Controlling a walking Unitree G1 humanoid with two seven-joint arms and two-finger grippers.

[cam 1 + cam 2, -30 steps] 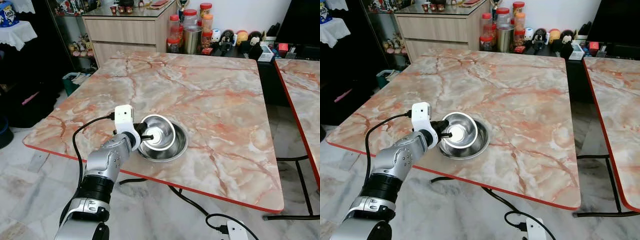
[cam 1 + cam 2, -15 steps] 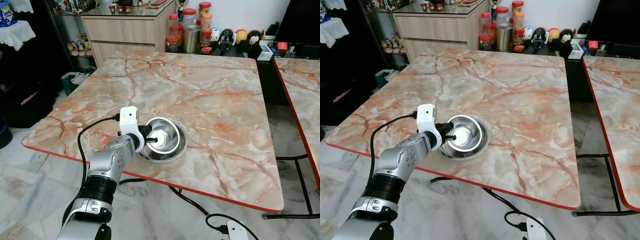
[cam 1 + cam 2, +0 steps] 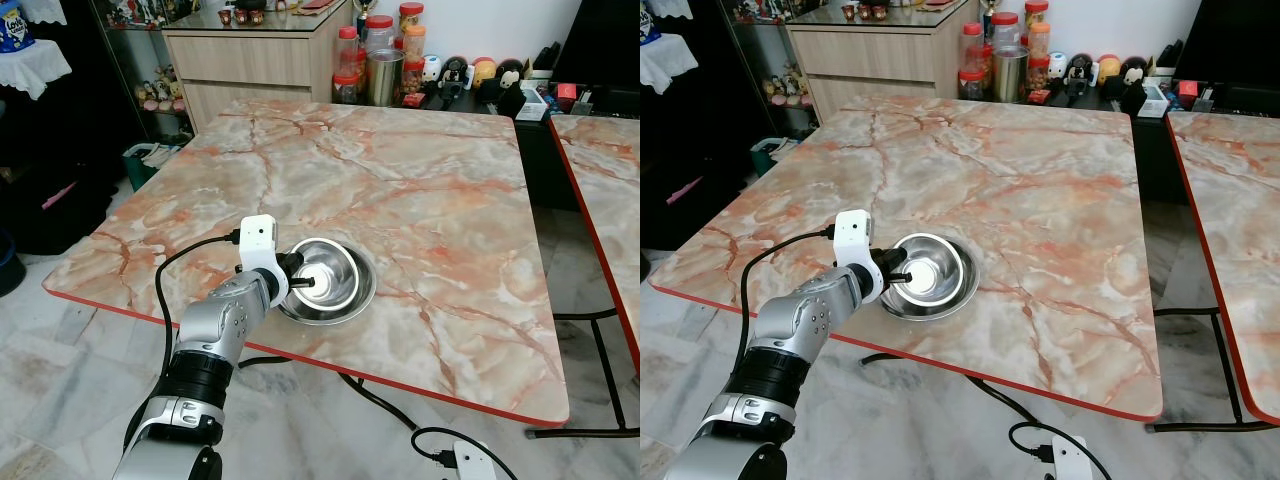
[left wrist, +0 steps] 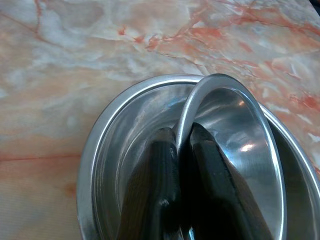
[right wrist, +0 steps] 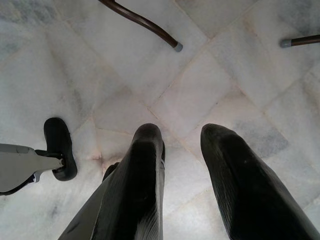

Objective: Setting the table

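Note:
Near the front edge of the marble table [image 3: 420,180] lies a large steel bowl [image 3: 358,300]. A smaller steel bowl [image 3: 328,276] rests tilted inside it. My left gripper [image 3: 300,281] reaches in from the left and is shut on the small bowl's near rim. The left wrist view has both black fingers [image 4: 162,165] pinching that thin rim, one inside the small bowl [image 4: 240,150] and one outside, within the large bowl [image 4: 97,145]. My right gripper [image 5: 177,135] hangs idle above the tiled floor, fingers open with nothing between them.
Jars and a steel canister [image 3: 385,75] stand beyond the table's far edge, beside a wooden cabinet [image 3: 255,60]. A second marble table [image 3: 605,190] is at the right. A black cable [image 3: 390,405] runs over the floor below the table. Table legs [image 5: 142,22] stand near the right gripper.
The small bowl has come down from a raised, steeply tilted pose to sit lower inside the large bowl. My left gripper followed it, moving slightly right and down, still shut on its rim.

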